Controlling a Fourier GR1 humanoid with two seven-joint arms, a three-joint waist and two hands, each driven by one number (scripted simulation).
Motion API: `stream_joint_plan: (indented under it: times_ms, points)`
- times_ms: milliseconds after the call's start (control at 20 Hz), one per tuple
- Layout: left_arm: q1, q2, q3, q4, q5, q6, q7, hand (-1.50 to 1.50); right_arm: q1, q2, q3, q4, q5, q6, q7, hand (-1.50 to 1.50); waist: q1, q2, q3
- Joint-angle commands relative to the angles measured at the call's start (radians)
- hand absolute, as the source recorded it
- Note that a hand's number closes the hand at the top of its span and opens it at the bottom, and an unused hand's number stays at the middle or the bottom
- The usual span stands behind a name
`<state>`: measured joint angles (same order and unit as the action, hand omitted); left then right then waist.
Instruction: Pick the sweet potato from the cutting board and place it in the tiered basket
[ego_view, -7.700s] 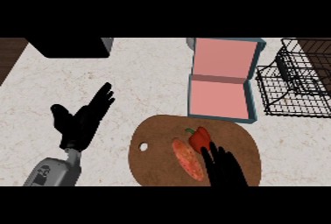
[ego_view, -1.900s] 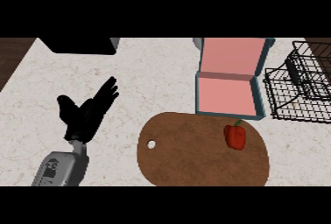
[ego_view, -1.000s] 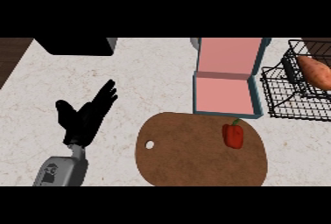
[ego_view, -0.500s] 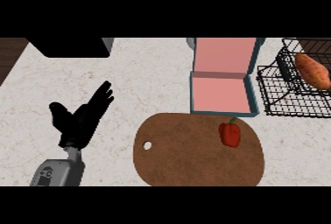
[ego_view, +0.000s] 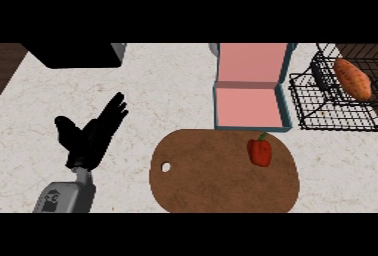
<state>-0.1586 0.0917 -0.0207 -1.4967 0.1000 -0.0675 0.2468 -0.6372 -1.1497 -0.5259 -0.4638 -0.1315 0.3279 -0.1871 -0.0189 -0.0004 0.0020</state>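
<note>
Orange sweet potato is set in the basket, far right.
Judged stiff and weighty, best gripped mid-body; left hand is held open.

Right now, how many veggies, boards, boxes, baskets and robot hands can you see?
Veggies: 2, sweet potato and red pepper
Boards: 1, the cutting board
Boxes: 1, the pink box
Baskets: 1, the wire basket
Hands: 1, the left hand
Total: 6

Left hand rests open — fingers straight, pointing up — at the view's left.
</note>
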Motion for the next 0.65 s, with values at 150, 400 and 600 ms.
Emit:
stream_joint_plan:
  times_ms: [150,400,600]
  points:
    - [0.013,-0.022,-0.031,-0.035,-0.022,0.019,0.026,0.00,0.228,-0.222,-0.091,0.155,-0.040,0.325,-0.178,-1.50,0.003,0.001,0.002]
    - [0.022,-0.008,-0.008,0.007,-0.004,-0.013,-0.026,0.00,0.374,-0.272,-0.137,0.270,-0.041,0.402,-0.335,-1.50,0.002,0.002,0.003]
    - [0.013,-0.031,-0.023,-0.033,-0.017,0.021,0.011,0.00,0.436,-0.288,-0.167,0.300,-0.058,0.422,-0.396,-1.50,-0.001,-0.001,0.005]
